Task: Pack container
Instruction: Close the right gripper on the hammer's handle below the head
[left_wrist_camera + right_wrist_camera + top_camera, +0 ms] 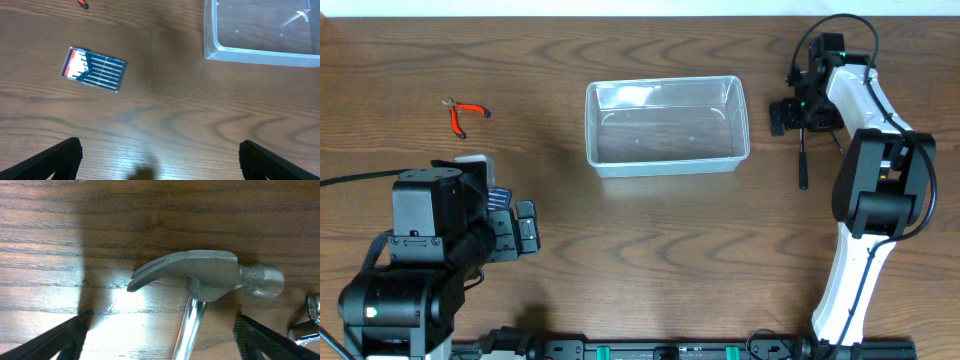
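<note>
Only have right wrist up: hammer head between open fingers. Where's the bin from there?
Observer: The container sits to the left of the hammer, apart from it.
Operator: Anything in it?
Observer: No, it is empty.
Operator: Left arm?
Observer: The left gripper is open over bare table, with a case of bits lying ahead of it.

L fingers [56, 162] spread, R fingers [60, 344] spread wide
</note>
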{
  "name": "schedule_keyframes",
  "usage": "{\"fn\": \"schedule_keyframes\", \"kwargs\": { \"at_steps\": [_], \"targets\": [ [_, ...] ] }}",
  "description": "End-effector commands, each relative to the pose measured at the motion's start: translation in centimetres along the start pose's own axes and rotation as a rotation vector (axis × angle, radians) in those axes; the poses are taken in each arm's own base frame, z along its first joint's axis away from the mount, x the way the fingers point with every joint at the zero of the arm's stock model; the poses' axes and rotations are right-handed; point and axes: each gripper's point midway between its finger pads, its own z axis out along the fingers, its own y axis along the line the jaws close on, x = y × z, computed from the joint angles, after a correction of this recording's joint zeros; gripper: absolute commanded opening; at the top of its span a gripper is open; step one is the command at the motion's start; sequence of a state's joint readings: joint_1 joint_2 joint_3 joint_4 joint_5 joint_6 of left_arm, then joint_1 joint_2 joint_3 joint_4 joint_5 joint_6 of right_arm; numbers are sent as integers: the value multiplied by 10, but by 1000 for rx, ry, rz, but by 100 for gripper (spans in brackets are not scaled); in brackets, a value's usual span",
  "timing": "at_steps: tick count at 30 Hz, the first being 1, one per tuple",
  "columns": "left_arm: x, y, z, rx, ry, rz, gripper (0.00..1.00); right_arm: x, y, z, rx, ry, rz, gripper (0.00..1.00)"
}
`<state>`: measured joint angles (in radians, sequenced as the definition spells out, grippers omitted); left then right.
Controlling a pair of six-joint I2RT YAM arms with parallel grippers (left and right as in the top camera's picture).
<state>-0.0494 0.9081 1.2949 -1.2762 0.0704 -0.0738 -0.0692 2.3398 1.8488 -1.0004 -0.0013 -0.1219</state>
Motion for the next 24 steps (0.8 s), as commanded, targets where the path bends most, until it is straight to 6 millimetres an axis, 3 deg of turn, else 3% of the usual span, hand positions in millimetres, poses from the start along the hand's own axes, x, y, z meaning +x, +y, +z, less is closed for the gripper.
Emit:
{"fn": "schedule_keyframes", "kwargs": {
  "at_steps": [1, 8, 24],
  "targets": [
    [-3, 3, -5, -15, -17, 10, 99, 29, -6, 34, 27, 114, -12, 90],
    [-2, 3, -5, -16, -13, 10, 98, 29, -6, 34, 27, 114, -12, 81],
    [-2, 3, -5, -16, -13, 10, 98, 30, -5, 33, 27, 118, -12, 43]
  ]
}}
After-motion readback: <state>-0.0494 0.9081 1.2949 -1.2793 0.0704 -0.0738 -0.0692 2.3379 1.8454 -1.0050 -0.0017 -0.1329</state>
